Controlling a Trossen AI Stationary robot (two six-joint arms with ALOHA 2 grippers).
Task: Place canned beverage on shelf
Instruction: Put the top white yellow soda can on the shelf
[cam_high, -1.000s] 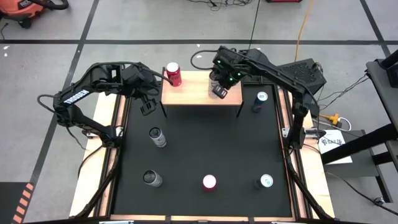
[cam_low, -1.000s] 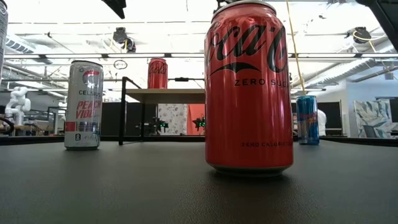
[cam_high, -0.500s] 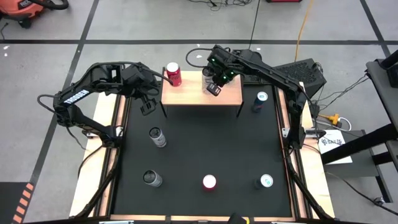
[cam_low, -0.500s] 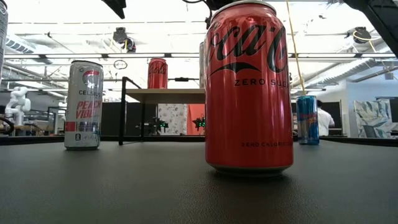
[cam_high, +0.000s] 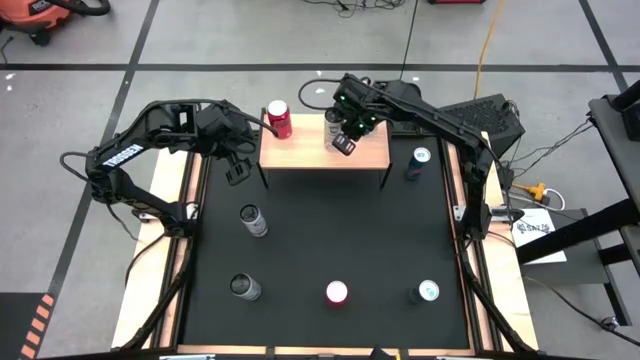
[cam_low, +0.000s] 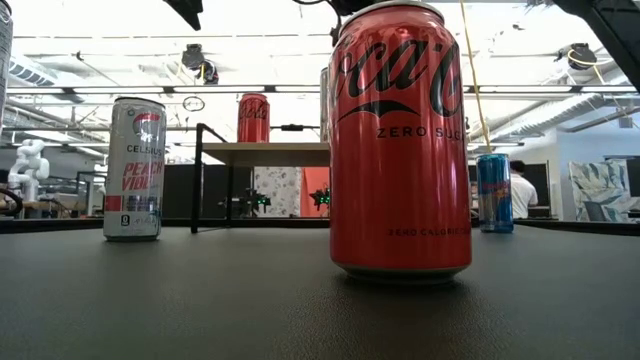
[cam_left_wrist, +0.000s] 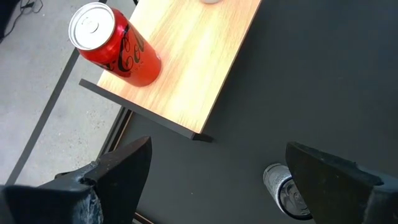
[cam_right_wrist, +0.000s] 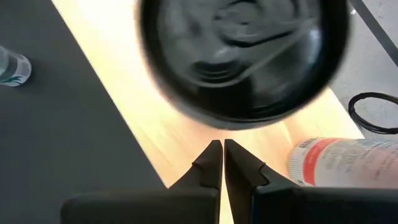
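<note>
Now right gripper (cam_high: 341, 146) over shelf (cam_high: 300, 155).

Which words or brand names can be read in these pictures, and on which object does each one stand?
"ZERO SUGAR", cut off at the can's edge, and "ZERO CALORIE": large red can nearest the low camera, under a partly shown script logo.
"CELSIUS" and "PEACH VIBE": white can.
Script logo, only partly readable: red can on the shelf.
Blue can: print too small to read.
Cans seen from above: no readable text.
</note>
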